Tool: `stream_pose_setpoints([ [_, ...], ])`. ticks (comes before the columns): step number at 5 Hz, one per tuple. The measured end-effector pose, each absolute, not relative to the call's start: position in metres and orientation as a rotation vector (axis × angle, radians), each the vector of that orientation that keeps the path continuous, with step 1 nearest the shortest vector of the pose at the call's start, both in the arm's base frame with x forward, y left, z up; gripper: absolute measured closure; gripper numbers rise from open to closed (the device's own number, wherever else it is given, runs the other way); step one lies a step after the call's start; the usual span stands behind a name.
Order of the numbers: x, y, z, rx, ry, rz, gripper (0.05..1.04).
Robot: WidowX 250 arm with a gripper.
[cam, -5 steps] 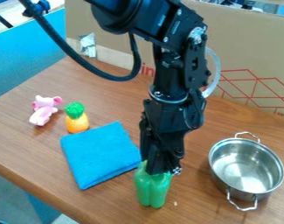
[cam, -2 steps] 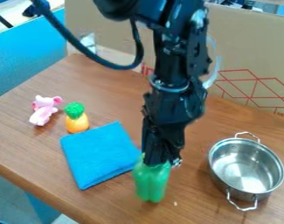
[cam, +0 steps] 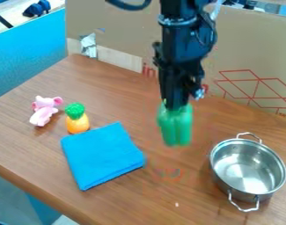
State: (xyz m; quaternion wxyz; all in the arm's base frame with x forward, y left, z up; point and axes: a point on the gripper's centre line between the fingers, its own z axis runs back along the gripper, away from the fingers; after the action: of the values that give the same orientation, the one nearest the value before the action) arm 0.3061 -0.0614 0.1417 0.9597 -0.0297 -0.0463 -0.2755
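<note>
Reaching down from the top edge, right of the middle, with the black gripper (cam: pixel 175 104) pointing straight down. Gripping a green bell pepper (cam: pixel 176 127) by its upper end, with the jaws closed on it. Holding it upright, with its lobed lower end down, above the brown wood-grain worktop (cam: pixel 124 200), between a blue cloth and a metal pot but well apart from both.

To the left, spread flat in a thick folded square, with one corner towards the pepper: the blue cloth (cam: pixel 100 156). Just beyond its far left corner, standing upright: a toy pineapple (cam: pixel 78 123) with an orange body and a green top. Near the pineapple, farther left: a pink toy animal (cam: pixel 42 112) with round ears, leaning to one side.

To the right, upright and open at the top: the shiny metal pot (cam: pixel 247 169), with one loop handle on its far side and one on its near side. In front, towards the near edge: a tiny pale speck (cam: pixel 177 205) on the wood.

Behind, along the far edge: a cardboard panel (cam: pixel 245 50) with red line markings, and near its left end a crumpled silvery piece (cam: pixel 89 45). At the far left: a bright blue panel (cam: pixel 27 57).
</note>
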Motion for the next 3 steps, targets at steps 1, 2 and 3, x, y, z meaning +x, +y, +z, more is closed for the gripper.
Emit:
stream_pose_setpoints([
  [1,0.34,-0.055,0.138,-0.042,-0.105,-0.482,0.977],
  [2,0.372,-0.055,0.137,-0.025,-0.144,-0.409,0.977],
  [3,0.392,-0.054,0.129,0.004,-0.122,-0.379,0.977],
])
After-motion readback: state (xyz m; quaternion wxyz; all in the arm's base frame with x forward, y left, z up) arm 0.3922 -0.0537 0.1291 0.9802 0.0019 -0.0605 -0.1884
